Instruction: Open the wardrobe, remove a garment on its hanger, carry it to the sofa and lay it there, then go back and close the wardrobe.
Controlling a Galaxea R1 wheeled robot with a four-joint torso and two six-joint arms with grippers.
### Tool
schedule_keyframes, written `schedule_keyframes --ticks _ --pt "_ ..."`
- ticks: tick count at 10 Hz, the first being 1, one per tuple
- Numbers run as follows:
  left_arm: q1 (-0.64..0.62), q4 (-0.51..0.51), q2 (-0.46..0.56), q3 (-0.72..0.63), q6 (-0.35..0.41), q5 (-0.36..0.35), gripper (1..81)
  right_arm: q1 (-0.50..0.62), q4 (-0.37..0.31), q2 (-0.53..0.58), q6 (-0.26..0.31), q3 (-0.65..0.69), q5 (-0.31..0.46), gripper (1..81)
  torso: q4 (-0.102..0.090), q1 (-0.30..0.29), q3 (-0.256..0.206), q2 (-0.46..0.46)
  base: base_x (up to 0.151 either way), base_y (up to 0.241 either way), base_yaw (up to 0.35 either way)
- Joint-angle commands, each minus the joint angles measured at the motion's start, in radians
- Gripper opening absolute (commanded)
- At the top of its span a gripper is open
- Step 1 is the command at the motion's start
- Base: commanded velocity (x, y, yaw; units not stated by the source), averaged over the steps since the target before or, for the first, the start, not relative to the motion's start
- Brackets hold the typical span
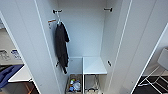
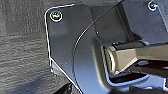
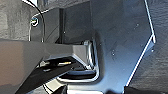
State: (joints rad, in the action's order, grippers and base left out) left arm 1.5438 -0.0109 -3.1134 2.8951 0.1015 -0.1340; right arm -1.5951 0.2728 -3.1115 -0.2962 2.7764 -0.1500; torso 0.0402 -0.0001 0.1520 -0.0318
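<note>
The wardrobe [image 1: 85, 37] stands straight ahead in the head view, tall and white, with both doors swung wide: the left door [image 1: 27, 45] and the right door [image 1: 140, 45]. Inside, on the left, a black T-shirt [image 1: 61, 47] hangs on a thin white hanger [image 1: 59, 21] from a dark fitting near the top. A white shelf [image 1: 93, 65] crosses the lower part. At the far left edge, low down, lies a piece of bright blue fabric [image 1: 6, 73], which may be the sofa. Both wrist views look down past the robot's own dark plate onto grey carpet [image 2: 22, 50].
A bin with small colourful items [image 1: 74, 85] sits at the wardrobe's bottom. A white table [image 1: 21, 75] stands behind the left door. A white chair [image 1: 160, 67] stands to the right of the right door, on dark floor.
</note>
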Motion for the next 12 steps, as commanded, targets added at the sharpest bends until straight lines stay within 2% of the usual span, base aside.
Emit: schedule_keyframes --ticks 1,3,9,12 --pt "-0.026 0.002 0.001 -0.002 0.006 0.054 81.1 0.026 0.009 -0.009 0.005 -0.011 0.052 81.1 0.000 0.000 0.000 0.000 0.111 0.000 0.000" --pt "-0.026 0.002 0.001 -0.002 0.006 0.056 81.1 0.025 0.013 -0.009 0.006 -0.014 0.052 81.1 0.000 0.000 0.000 0.000 0.101 0.000 0.000" --pt "-0.026 0.005 -0.005 0.001 0.003 0.056 81.1 0.034 0.013 -0.014 0.005 -0.011 0.064 81.1 0.000 0.001 0.000 0.000 0.000 0.000 0.000" --pt "-0.023 0.002 0.034 -0.002 0.006 0.086 81.1 0.028 0.017 0.078 0.008 -0.132 0.073 81.1 0.000 0.001 0.000 0.000 0.000 0.000 0.000"
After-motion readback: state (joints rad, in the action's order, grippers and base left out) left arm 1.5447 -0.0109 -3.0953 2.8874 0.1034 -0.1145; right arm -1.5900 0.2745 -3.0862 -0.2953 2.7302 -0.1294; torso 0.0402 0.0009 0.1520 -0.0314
